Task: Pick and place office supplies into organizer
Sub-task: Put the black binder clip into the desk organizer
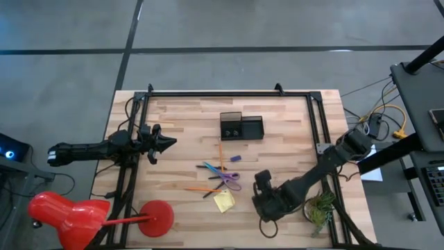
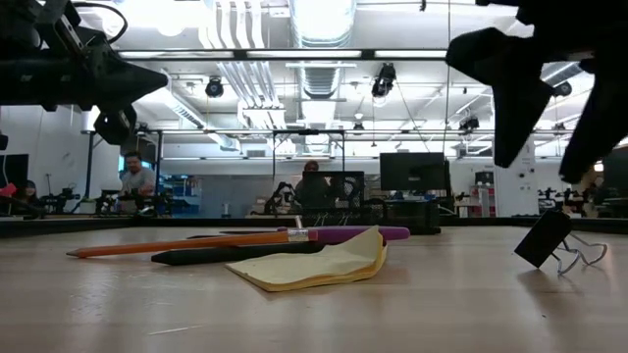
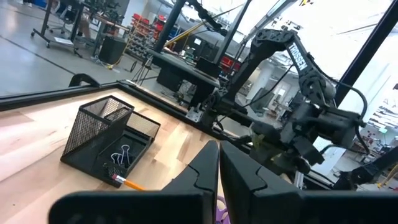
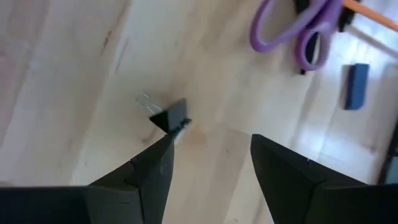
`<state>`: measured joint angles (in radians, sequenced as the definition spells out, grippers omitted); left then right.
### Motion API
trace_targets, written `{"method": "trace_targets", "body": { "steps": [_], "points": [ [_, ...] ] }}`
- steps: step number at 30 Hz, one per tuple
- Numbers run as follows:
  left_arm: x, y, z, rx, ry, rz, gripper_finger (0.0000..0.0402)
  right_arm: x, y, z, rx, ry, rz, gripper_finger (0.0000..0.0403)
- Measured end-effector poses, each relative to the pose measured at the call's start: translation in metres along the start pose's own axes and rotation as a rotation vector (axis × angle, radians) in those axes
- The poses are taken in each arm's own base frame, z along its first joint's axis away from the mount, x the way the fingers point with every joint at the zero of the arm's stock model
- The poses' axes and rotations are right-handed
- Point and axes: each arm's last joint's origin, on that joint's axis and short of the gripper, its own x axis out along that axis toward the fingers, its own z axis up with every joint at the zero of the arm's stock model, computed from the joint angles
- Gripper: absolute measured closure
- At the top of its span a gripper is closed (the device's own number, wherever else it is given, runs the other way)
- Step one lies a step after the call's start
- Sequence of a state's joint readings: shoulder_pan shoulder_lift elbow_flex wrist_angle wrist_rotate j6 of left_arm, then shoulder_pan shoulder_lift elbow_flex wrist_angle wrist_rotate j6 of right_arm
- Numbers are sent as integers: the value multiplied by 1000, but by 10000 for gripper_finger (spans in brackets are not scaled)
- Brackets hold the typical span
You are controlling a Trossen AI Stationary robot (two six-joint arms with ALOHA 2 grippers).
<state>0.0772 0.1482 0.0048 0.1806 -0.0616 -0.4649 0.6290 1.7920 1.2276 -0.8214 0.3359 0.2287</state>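
The right hand (image 4: pixel 208 165) hovers low over the wooden tabletop (image 1: pixel 180 125) near its front edge, its two dark fingers (image 4: pixel 143 171) spread apart with nothing between them; a small black binder clip (image 4: pixel 172 116) lies on the wood just ahead of the fingertips, not touching them. In the low view the same clip (image 2: pixel 548 238) rests on the boards with its wire loops pointing sideways, and the right hand (image 2: pixel 549 108) hangs above it. Near the clip, toward the middle of the tabletop, lies the loose cluster of supplies: the purple-handled scissors (image 1: pixel 229 179), an orange pencil (image 1: pixel 200 188), black pens and the yellow sticky-note pad (image 1: pixel 223 201), whose top sheet curls upward in the low view. A small blue piece (image 1: pixel 235 158) sits apart from the cluster, toward the organizer. The black mesh organizer (image 1: pixel 241 127) stands farther back, just beyond the cluster, and the left wrist view shows a clip (image 3: pixel 121 155) already lying in its low tray. The left hand (image 1: pixel 165 142) waits at the left side of the tabletop, raised, with its fingers (image 3: pixel 202 171) pressed together and holding nothing. A small green plant (image 1: pixel 320 207) stands by the right front corner.
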Motion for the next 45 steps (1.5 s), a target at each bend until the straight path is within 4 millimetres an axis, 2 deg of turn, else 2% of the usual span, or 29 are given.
{"method": "trace_targets", "body": {
  "steps": [4,10,24,28,45],
  "points": [
    [0,0,0,0,2,1,402,6,9,4,-2,-30,27,199],
    [0,0,0,-1,0,0,402,20,18,4,-19,14,78,199],
    [0,0,0,-1,0,0,402,35,15,-4,-21,42,41,203],
    [0,0,0,-2,-2,-1,402,41,15,-11,-66,62,41,222],
    [0,-2,5,-5,-47,-24,402,52,-5,-4,-65,30,121,340]
  ]
}}
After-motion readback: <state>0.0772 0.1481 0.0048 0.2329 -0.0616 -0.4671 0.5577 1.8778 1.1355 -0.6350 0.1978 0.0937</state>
